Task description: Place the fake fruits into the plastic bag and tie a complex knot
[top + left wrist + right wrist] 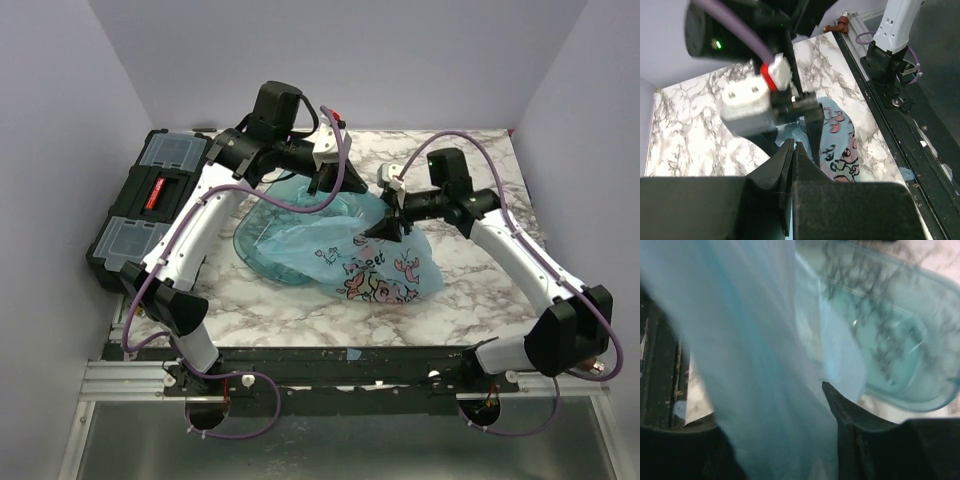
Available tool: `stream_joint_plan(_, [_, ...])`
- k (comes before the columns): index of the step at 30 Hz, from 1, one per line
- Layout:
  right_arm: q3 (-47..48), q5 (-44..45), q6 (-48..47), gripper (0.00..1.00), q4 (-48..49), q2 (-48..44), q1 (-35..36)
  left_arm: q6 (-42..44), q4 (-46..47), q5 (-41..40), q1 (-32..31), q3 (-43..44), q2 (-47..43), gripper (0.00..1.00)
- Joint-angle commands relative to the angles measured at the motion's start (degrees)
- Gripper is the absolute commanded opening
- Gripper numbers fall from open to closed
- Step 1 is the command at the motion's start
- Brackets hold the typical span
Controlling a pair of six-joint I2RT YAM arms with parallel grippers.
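Note:
The light-blue plastic bag (375, 262) with the pink cartoon print lies on the marble table, one side drawn up toward both grippers. My left gripper (342, 184) is above the bag's upper edge. In the left wrist view its jaws (794, 148) are pressed together on a sliver of blue film, with the printed bag (840, 145) below. My right gripper (387, 228) is at the bag's top. In the right wrist view its jaws (771, 407) stand apart with bag film (750, 340) draped between them, hiding one finger. No fake fruits and no knot show.
A rigid clear teal tray (255, 243) lies partly under the bag on the left and also shows in the right wrist view (905, 360). A black toolbox (150, 200) stands at the table's left edge. The right arm's wrist (755, 100) is close in front of the left camera.

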Motion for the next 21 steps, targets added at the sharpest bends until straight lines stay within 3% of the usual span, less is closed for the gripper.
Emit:
stream_joint_plan(1, [-7.82, 4.96, -7.95, 0.43, -1.48, 1.02, -1.14, -1.78, 1.8, 0.95, 0.71, 1.79, -1.49, 0.0])
stream_joint_plan(3, [-10.76, 5.29, -9.46, 0.12, -0.9, 1.1, -1.48, -3.26, 2.88, 0.92, 1.31, 1.8, -1.82, 0.0])
stream_joint_plan(4, [-11.35, 5.37, -9.75, 0.04, -0.56, 1.19, -1.65, -3.63, 3.06, 0.96, 1.46, 1.8, -1.87, 0.0])
stream_joint_plan(9, [-10.38, 5.51, -8.29, 0.01, 0.59, 1.15, -2.43, -4.55, 2.57, -0.9, 2.53, 0.2, -3.06, 0.0])
stream_joint_plan(10, [-10.02, 5.64, -8.25, 0.01, 0.55, 0.86, -2.73, -6.07, 2.62, -2.0, 3.01, -0.64, -3.75, 0.09])
stream_joint_plan(12, [-9.66, 5.82, -7.88, 0.01, 0.6, 0.27, -3.21, -8.37, 2.25, -4.13, 5.28, -3.88, -5.53, 0.53])
stream_joint_plan(13, [-9.5, 5.84, -7.58, 0.01, 0.53, -0.13, -3.43, -9.15, 2.03, -5.4, 6.42, -6.75, -6.93, 0.62])
stream_joint_plan(16, [-9.61, 5.65, -7.14, 0.01, 0.51, -1.35, -3.52, -6.18, 1.67, -7.98, 11.08, -18.98, -12.99, 0.75])
stream_joint_plan(21, [-10.76, 5.63, -7.33, 0.01, 0.48, -3.18, -3.76, 6.97, -3.06, -15.88, 15.75, -34.52, -23.08, 0.9])
